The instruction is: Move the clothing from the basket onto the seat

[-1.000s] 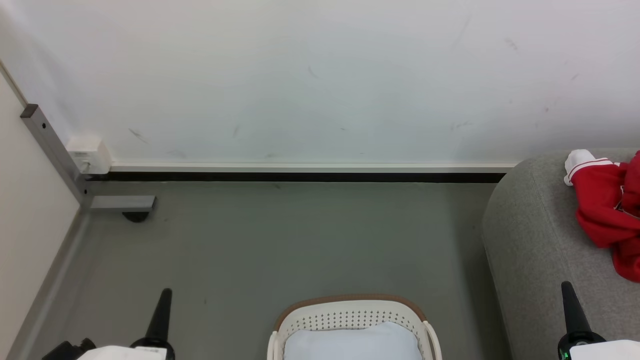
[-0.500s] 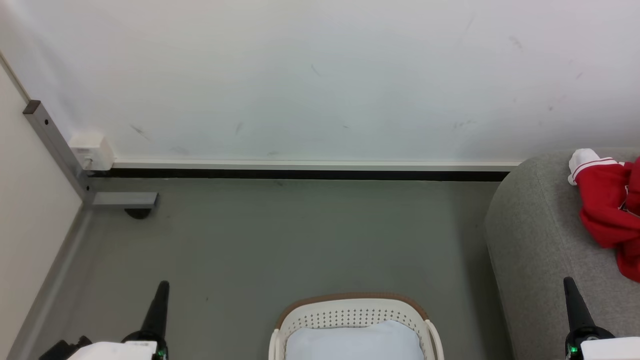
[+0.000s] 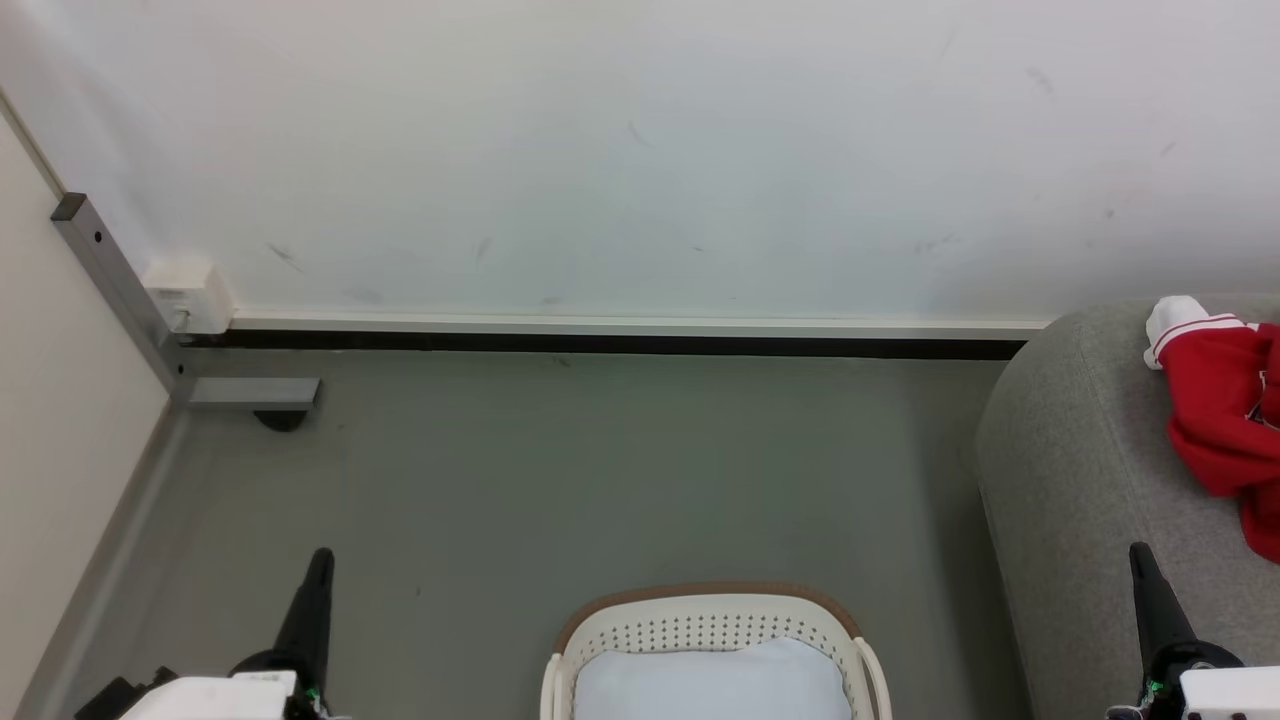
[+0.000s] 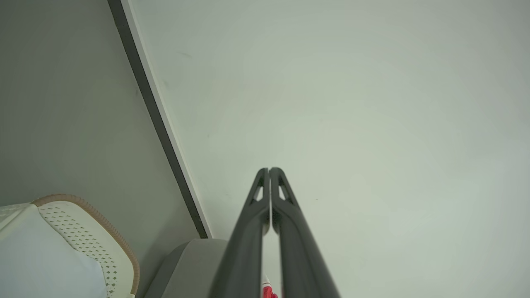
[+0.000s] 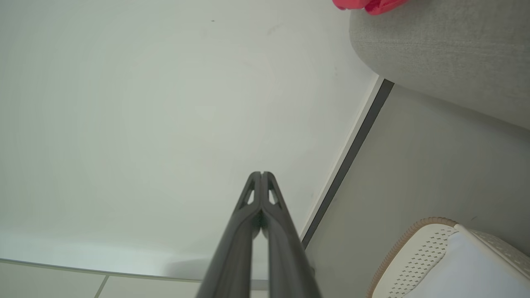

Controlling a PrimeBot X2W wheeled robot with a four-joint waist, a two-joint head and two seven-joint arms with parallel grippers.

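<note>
The grey seat point(image 3: 1080, 480) is standing right of the basket point(image 3: 700, 628) on the floor point(image 3: 560, 480). The red clothing point(image 3: 1220, 420) is lying bunched on the seat, seemingly near its back. The left pincer point(image 4: 269, 170) and right pincer point(image 5: 261, 174) are hanging pressed together, empty.

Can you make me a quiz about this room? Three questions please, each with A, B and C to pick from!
1. What colour is the rim of the basket? A brown; B green; C black.
2. Where is the clothing? A in the basket; B on the seat; C on a table.
3. How is the left end effector set? A wide open; B gripping the clothing; C shut, holding nothing.

Answers: 1 A, a brown band runs along its top edge. 2 B, the red fabric lies on the grey seat. 3 C, the left wrist view shows its two fingers touching at the tips.
</note>
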